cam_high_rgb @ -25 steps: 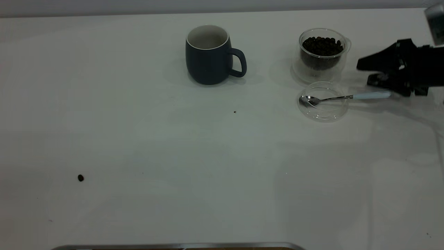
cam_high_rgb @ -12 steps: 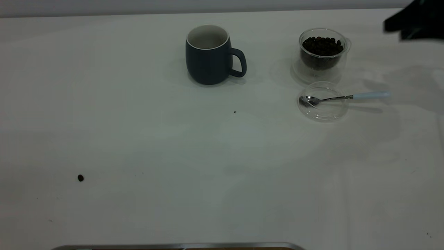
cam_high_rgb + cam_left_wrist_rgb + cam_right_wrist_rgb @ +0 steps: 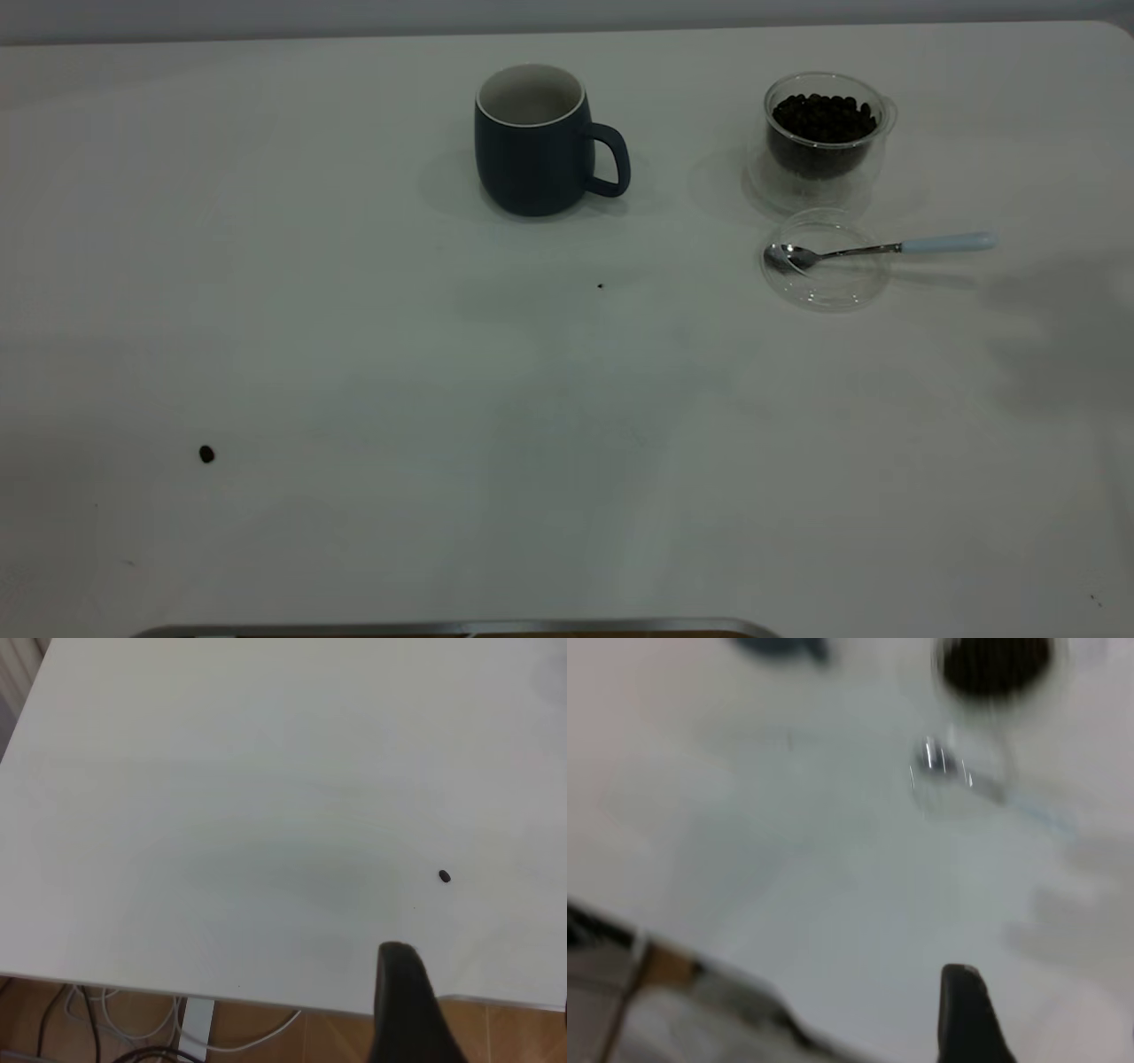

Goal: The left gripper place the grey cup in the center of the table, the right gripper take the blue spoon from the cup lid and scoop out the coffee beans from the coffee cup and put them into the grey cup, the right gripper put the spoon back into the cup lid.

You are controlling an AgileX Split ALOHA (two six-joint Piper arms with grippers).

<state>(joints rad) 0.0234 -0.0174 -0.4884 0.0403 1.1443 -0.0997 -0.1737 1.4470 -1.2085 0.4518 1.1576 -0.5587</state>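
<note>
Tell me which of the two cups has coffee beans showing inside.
The coffee cup, the clear glass one beside the cup lid; the grey cup shows only white lining.

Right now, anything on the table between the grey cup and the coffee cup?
No. In the exterior view, the table is bare between the grey cup and the coffee cup; only the mug's handle points that way.

Open table before grey cup
</note>
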